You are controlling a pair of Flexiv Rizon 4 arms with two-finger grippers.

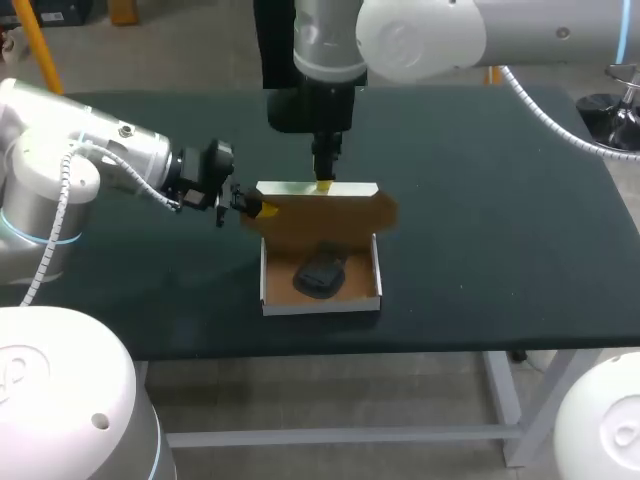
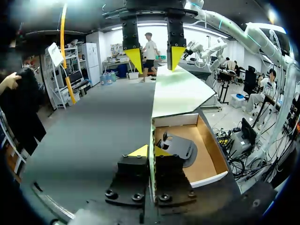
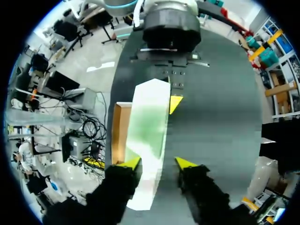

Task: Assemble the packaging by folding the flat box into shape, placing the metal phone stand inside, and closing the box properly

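Observation:
A shallow white box (image 1: 320, 303) with a brown inside stands on the table, and the dark metal phone stand (image 1: 320, 272) lies in it. The lid (image 1: 320, 215) is raised at the back. My left gripper (image 1: 255, 207) is at the lid's left corner, shut on a thin cardboard flap (image 2: 152, 136). From the left wrist, the phone stand (image 2: 180, 147) lies just beside the fingers. My right gripper (image 1: 325, 184) points down over the lid's top edge. It stands open, with the white lid panel (image 3: 150, 122) between its fingertips (image 3: 129, 163), close to one and apart from the other.
The dark green table top (image 1: 500, 250) stretches to both sides of the box. The table's front edge (image 1: 400, 350) runs a short way in front of the box. My right arm hangs over the back of the box.

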